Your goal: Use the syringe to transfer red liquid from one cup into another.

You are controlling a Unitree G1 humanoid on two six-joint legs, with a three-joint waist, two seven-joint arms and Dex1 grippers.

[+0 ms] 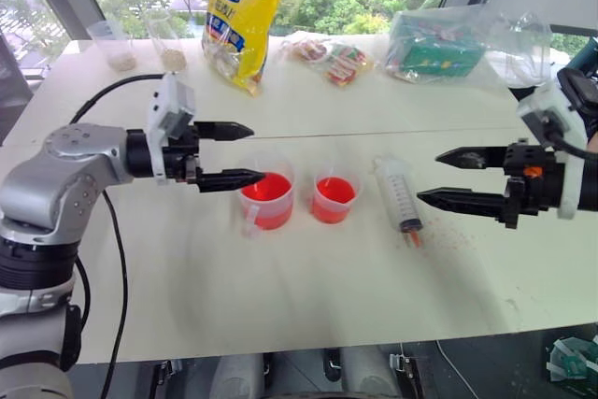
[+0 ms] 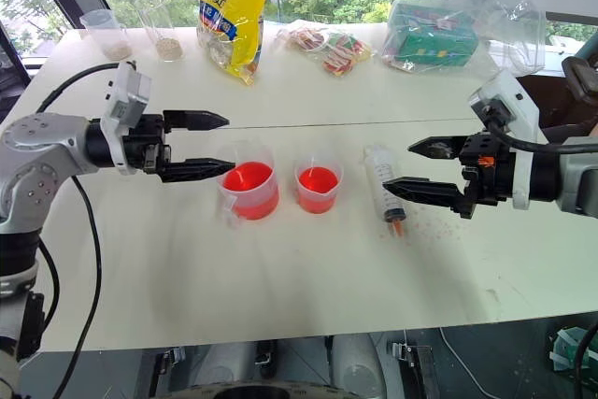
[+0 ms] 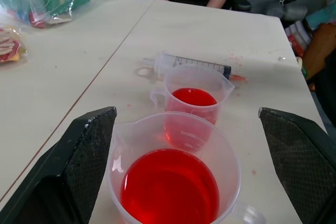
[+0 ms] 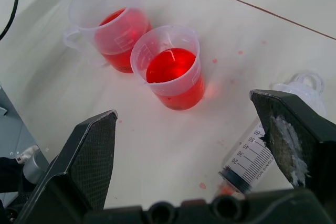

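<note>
1. Left tool [image 1: 239,153] hangs above the tabletop [image 1: 308,296], fingers spread wide, nothing between them; its tips reach the rim of the big cup [image 1: 268,198], from the cup's 9 o'clock.
2. Right tool [image 1: 447,178] hangs at the 3 o'clock side of the scene, fingers also wide apart and empty, pointing toward the syringe [image 1: 395,189].
3. Syringe lies flat on the tabletop, untouched, red-stained tip toward 6 o'clock, plunger end toward 12. A few red specks dot the tabletop beside the tip.
4. Big cup, handled, stands upright, holding red liquid [image 1: 267,188].
5. Small cup [image 1: 335,198] stands upright just at the big cup's 3 o'clock, near but apart, also holding red liquid. Syringe lies at its 3 o'clock.
6. Far edge, around 12 o'clock: yellow bag [image 1: 245,11], snack packets [image 1: 332,58], a clear bag with a green box [image 1: 439,44], two clear cups with pale grains [image 1: 140,42].
</note>
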